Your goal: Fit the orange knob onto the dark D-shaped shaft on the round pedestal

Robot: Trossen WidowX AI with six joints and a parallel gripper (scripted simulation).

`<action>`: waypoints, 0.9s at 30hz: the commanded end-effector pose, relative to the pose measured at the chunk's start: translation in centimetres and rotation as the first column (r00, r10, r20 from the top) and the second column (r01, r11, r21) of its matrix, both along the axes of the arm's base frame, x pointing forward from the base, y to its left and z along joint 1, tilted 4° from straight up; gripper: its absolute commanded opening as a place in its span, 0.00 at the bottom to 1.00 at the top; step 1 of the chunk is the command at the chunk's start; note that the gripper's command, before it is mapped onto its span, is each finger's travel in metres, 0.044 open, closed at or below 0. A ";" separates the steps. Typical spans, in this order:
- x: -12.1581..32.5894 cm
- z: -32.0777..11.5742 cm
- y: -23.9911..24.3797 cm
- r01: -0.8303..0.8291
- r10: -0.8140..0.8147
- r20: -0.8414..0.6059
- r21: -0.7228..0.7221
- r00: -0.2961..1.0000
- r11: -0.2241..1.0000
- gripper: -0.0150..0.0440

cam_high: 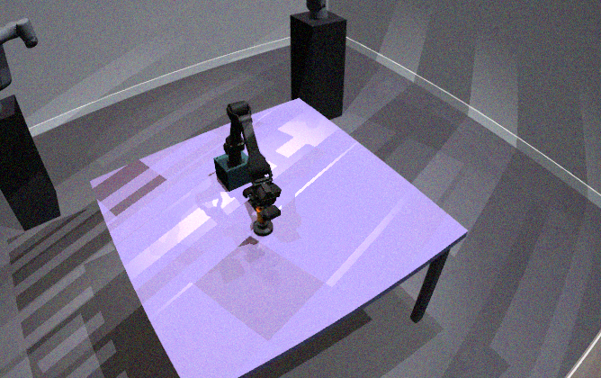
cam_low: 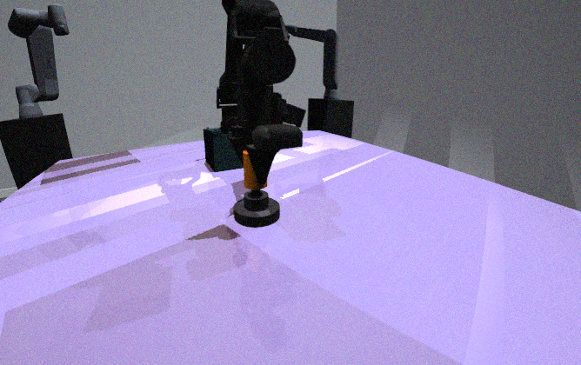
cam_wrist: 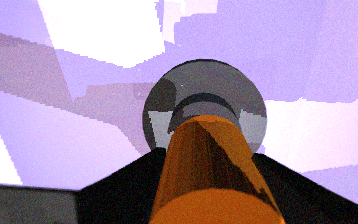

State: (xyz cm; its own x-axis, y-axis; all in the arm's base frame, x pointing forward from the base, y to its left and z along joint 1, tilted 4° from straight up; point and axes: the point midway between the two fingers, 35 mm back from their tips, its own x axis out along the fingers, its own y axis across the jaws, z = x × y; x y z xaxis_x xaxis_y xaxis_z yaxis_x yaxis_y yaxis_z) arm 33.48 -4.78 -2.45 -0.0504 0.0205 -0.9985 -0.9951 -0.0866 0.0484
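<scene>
Knob (cam_high: 259, 214) (cam_low: 249, 169) (cam_wrist: 207, 170), orange, shows in the top view as a small patch beside the gripper (cam_high: 262, 211) (cam_low: 258, 174) (cam_wrist: 207, 165), directly above the pedestal (cam_high: 263, 229) (cam_low: 257, 213) (cam_wrist: 205, 77). The arm (cam_high: 255, 155) (cam_low: 261, 58) reaches out to it from a teal box (cam_high: 232, 175) (cam_low: 220, 151), which stands behind the gripper on the purple surface (cam_high: 363, 211) (cam_low: 374, 235) (cam_wrist: 290, 50).

In the exterior view the gripper is clamped on the knob, whose lower end sits just over the pedestal's raised collar (a dark bit of shaft (cam_low: 256, 193) shows between them). So the knob is upright and not down on the pedestal. Whether the flat sides line up, I cannot tell.

In the wrist view the knob stands between the two dark fingers, its far end overlapping the collar. The round pedestal spreads out beyond it, ahead of the gripper, and patches of light and shadow cross the surface around it.
</scene>
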 end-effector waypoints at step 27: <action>0.4 0.4 -0.1 -0.058 0.058 0.005 0.001 0.998 0.998 0.25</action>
